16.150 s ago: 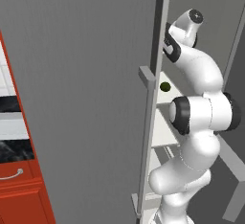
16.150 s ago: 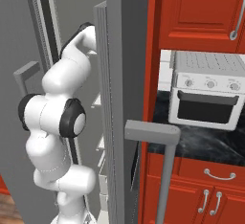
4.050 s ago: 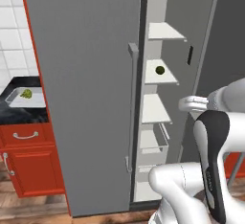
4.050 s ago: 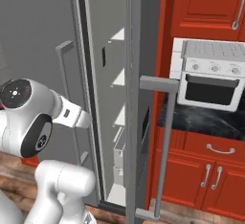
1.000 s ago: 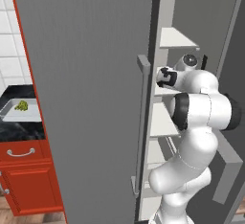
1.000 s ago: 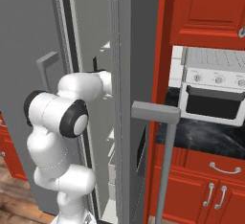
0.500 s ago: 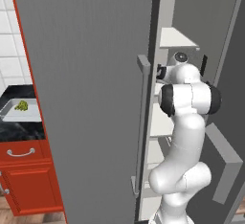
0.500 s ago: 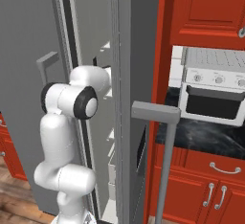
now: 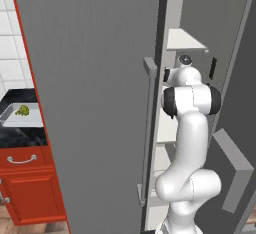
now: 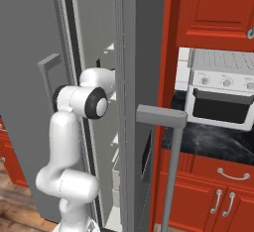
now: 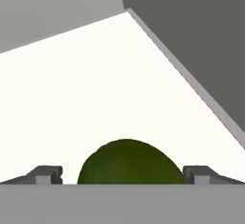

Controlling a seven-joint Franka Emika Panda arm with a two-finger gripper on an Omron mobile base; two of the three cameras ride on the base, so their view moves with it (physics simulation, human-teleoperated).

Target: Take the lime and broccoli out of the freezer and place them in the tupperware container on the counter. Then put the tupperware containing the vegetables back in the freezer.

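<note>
The lime [image 11: 129, 164], a smooth dark-green ball, lies on a white freezer shelf [image 11: 95, 98]. My gripper [image 11: 123, 176] is open, with one fingertip [image 11: 48, 175] on each side of the lime, which fills much of the gap; no contact shows. In the left base view my arm [image 9: 187, 128] reaches up into the open freezer [image 9: 90, 78]. The bumpy yellow-green broccoli [image 9: 22, 110] sits in the pale tupperware container [image 9: 15, 122] on the black counter [image 9: 22, 137] at far left.
Open freezer doors flank the arm on both sides, one with a grey bar handle [image 10: 166, 122] sticking out close by. A white toaster oven [image 10: 221, 94] stands on the counter to the right, under red cabinets [image 10: 213, 8]. A grey inner wall [image 11: 191, 41] runs beside the shelf.
The arm has unfolded from a bent pose to a more upright one and pushed its hand further into the freezer at shelf height. The base and the broccoli in the tray have stayed put.
</note>
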